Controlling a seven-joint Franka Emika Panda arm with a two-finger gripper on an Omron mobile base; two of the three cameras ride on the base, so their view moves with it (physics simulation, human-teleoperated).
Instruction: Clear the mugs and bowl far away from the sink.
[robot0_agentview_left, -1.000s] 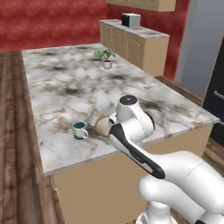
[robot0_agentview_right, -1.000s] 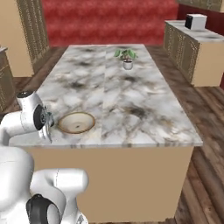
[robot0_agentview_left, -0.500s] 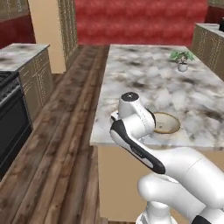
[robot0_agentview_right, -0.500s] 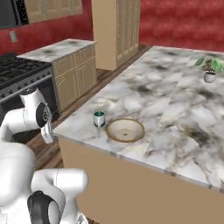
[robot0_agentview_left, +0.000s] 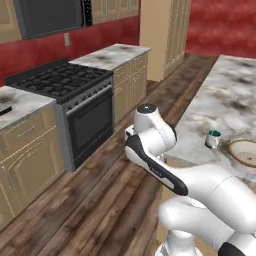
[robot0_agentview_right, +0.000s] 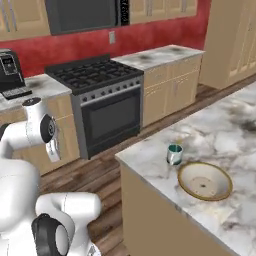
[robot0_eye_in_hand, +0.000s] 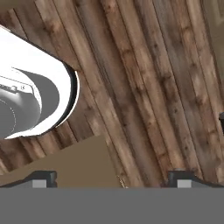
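The dark teal mug (robot0_agentview_left: 213, 139) (robot0_agentview_right: 174, 154) stands upright near the corner of the marble island (robot0_agentview_right: 227, 132). The tan-rimmed bowl (robot0_agentview_left: 244, 152) (robot0_agentview_right: 205, 181) lies just beside it, cream inside and empty. My arm is folded close to the base, well short of both. In the hand view my gripper (robot0_eye_in_hand: 116, 179) is open, its fingertips (robot0_eye_in_hand: 43, 177) wide apart with nothing between them, facing down at the wooden floor (robot0_eye_in_hand: 144, 87). The mint-green mug and the sink are out of view.
A black stove (robot0_agentview_left: 65, 80) (robot0_agentview_right: 95, 75) sits in tan cabinets along the red wall, with a microwave (robot0_agentview_right: 82, 15) above and a coffee machine (robot0_agentview_right: 10, 67) to its left. A tall pantry (robot0_agentview_left: 165, 35) stands beyond. An aisle of wooden floor (robot0_agentview_left: 95, 190) separates the island from the stove.
The whole picture has swung left with the base: the stove wall has come into view and the island has slid to the right. Mug and bowl stay where they were on the island.
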